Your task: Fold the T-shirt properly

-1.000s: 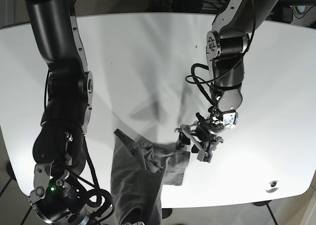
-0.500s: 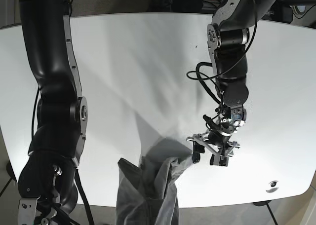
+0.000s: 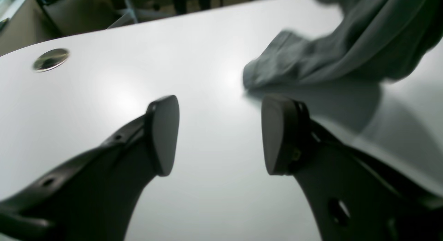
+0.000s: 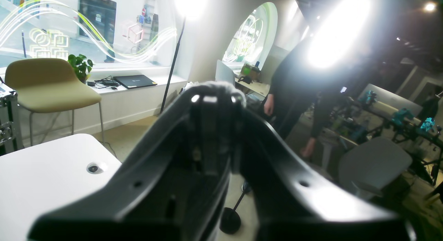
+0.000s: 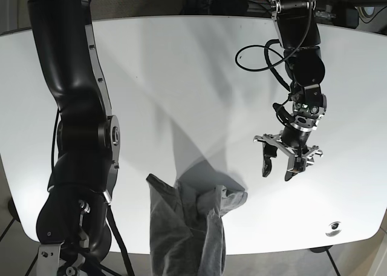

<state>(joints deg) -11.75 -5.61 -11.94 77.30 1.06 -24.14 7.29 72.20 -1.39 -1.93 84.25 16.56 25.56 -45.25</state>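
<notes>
My left gripper (image 5: 279,167) hung over the desk (image 5: 181,76) toward its near right corner, jaws spread wide with nothing between the pads (image 3: 162,133) — only bare white surface. The T-shirt (image 5: 187,227) was bunched at the near edge, lifted and draped in a grey heap, one corner (image 3: 263,74) touching the desk just beside my left gripper. My right gripper (image 4: 214,95) was pinched tight on a bit of grey fabric — raised, looking out past the desk's edge.
</notes>
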